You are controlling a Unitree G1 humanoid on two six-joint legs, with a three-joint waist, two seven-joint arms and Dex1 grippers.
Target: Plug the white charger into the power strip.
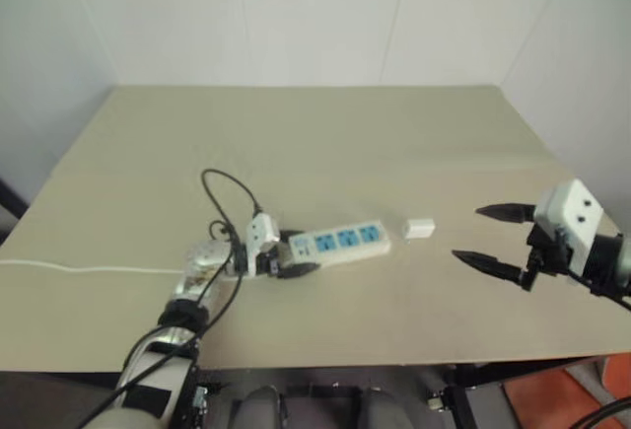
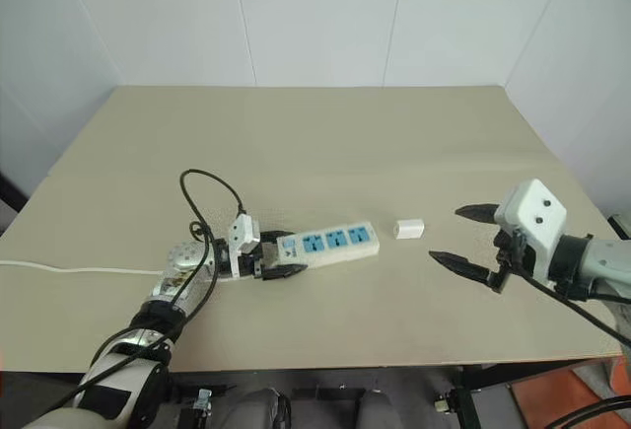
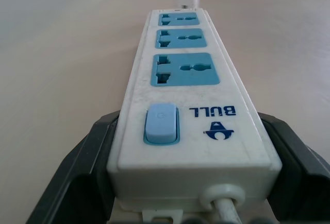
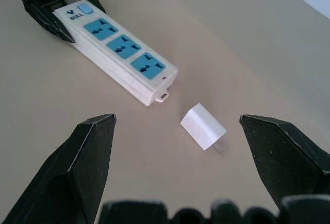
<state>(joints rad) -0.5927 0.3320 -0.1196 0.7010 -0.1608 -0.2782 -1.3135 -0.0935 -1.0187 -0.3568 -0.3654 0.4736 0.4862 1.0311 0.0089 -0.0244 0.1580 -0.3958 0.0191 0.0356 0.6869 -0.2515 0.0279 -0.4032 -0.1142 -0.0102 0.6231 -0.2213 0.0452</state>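
Observation:
The power strip lies flat on the beige table, a long white bar with three blue socket faces and a blue switch at its near end. My left gripper is shut on that switch end, one black finger pressed to each side. The white charger lies on its side just past the strip's far end, apart from it, its prongs pointing away from the strip. To its right my right gripper hovers above the table, open and holding nothing, fingers aimed at the charger.
The strip's thin white cord runs along the table to the left edge. A black cable loop arches over my left wrist. White walls close in behind the table and on its right.

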